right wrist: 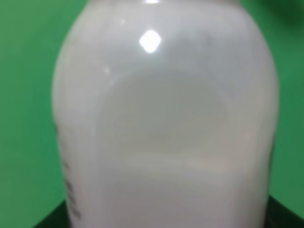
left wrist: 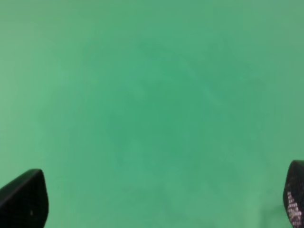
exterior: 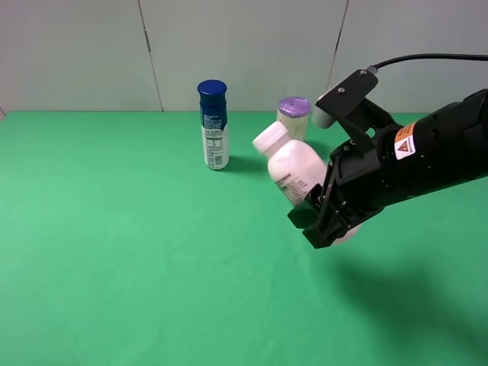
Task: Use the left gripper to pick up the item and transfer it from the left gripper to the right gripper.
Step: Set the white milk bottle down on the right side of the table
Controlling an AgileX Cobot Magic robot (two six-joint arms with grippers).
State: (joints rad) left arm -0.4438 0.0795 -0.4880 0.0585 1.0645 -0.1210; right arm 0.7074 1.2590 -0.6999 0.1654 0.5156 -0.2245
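The item [exterior: 293,164], a squat white bottle with a white cap, hangs tilted above the green cloth, cap pointing up and left. My right gripper [exterior: 324,217], on the black arm with the orange-and-white sticker, is shut on its lower body. In the right wrist view the item [right wrist: 161,123] fills the frame. My left gripper [left wrist: 159,199] is open and empty, its two black fingertips [left wrist: 23,202] far apart over bare green cloth. The left arm is out of the exterior high view.
A taller blue-capped bottle [exterior: 214,126] stands upright at the back, left of the item. A purple-lidded beige can [exterior: 293,114] stands behind the item. The green cloth [exterior: 114,252] covers the table up to a grey back wall.
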